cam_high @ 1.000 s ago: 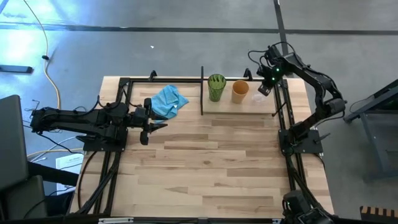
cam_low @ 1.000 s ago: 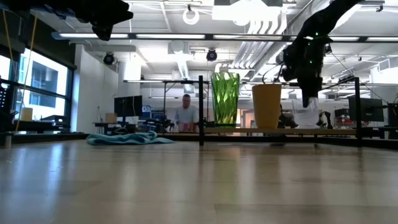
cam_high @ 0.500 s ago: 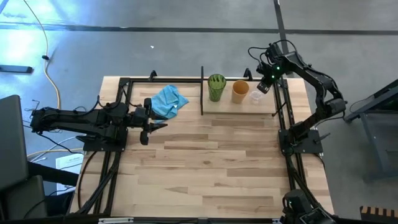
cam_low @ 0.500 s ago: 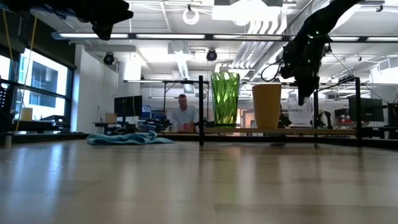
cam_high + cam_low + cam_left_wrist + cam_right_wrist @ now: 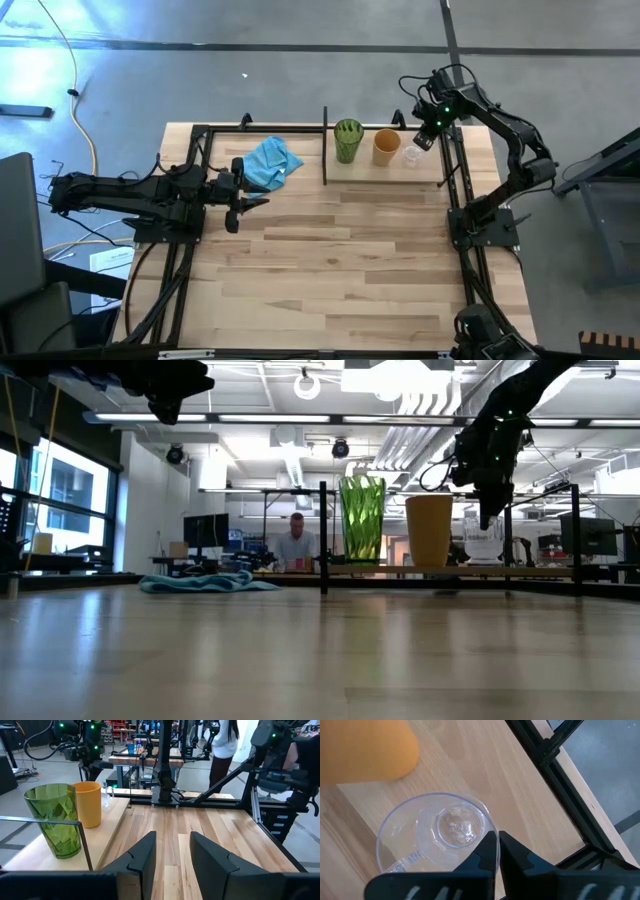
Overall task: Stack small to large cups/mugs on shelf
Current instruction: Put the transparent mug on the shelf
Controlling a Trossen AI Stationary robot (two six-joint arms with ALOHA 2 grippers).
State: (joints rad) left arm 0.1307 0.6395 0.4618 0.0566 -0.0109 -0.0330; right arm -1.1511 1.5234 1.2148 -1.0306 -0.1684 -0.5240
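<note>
1. My right gripper (image 5: pixel 492 851) is above the tiny clear glass (image 5: pixel 436 836) on the light wooden shelf (image 5: pixel 510 785), fingers nearly closed, holding its rim.
2. Beside it stand the orange cup (image 5: pixel 386 147) and green ribbed tumbler (image 5: pixel 348 140).
3. Placement looks finished; next I'd let go and retract upward. Left gripper (image 5: pixel 172 851) waits open.

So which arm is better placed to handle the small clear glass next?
The right. Its gripper holds the small clear glass, beside the orange cup on the shelf. The left gripper waits far off, near the blue cloth.
</note>
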